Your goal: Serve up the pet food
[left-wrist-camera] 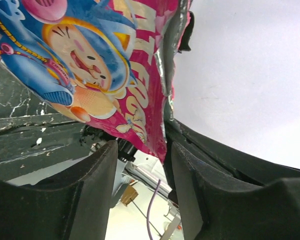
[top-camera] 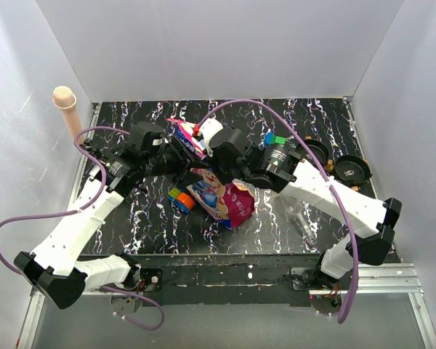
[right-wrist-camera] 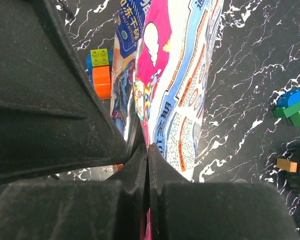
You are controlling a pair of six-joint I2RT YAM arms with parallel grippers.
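The pet food bag (top-camera: 224, 201), glossy magenta-pink with a blue panel and a cartoon animal, is held up at the middle of the table. No kibble shows. My right gripper (top-camera: 205, 154) is shut on the bag's edge; in the right wrist view its fingertips (right-wrist-camera: 140, 160) meet on the pink foil and the bag (right-wrist-camera: 177, 85) hangs down from them. My left gripper (top-camera: 179, 161) is right beside the bag on its left. In the left wrist view the left gripper (left-wrist-camera: 142, 170) is open, with the bag's (left-wrist-camera: 90, 60) lower corner just reaching between its fingers (left-wrist-camera: 97, 185).
Two round black bowls (top-camera: 352, 170) (top-camera: 316, 150) stand at the right. A blue-and-green block (top-camera: 275, 138) (right-wrist-camera: 296, 106) lies near them. An orange, blue and green block (top-camera: 180, 200) (right-wrist-camera: 101, 74) lies left of the bag. A tan cylinder (top-camera: 65, 104) stands at the back left.
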